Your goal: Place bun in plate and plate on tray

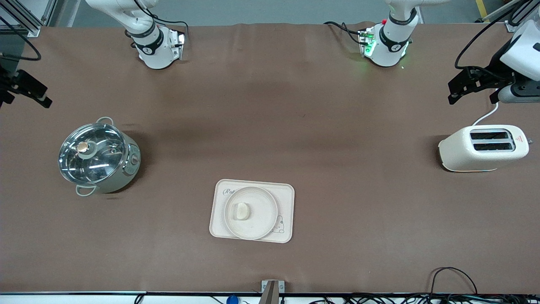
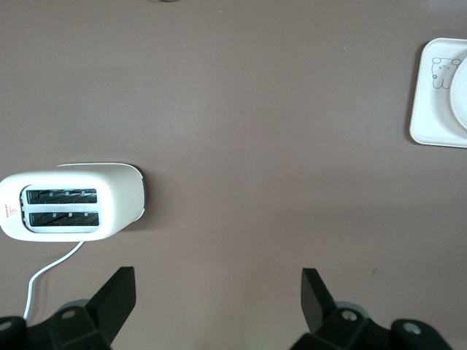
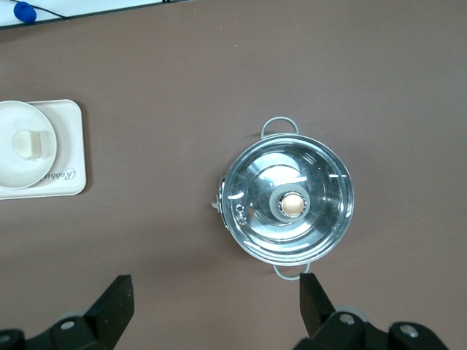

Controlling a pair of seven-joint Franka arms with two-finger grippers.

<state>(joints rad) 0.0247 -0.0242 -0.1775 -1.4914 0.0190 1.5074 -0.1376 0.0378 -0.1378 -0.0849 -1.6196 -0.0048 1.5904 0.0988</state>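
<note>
The bun (image 1: 241, 210) lies in the plate (image 1: 261, 223), a little off its middle, and the plate sits on the tray (image 1: 287, 194), covering most of it; the "Rabbit" script and the rabbit drawing show at two corners. The tray rests on the tabletop (image 1: 337, 126) near the front camera, about midway between the two ends. Toward the right arm's end stands a pot (image 1: 99, 155) with its glass lid on. Toward the left arm's end stands a toaster (image 1: 460, 154), both slots empty. The left gripper (image 2: 219, 288) hangs over bare tabletop beside the toaster, fingers spread wide and holding nothing. The right gripper (image 3: 216, 293) hangs over the tabletop beside the pot, fingers likewise wide apart and empty.
</note>
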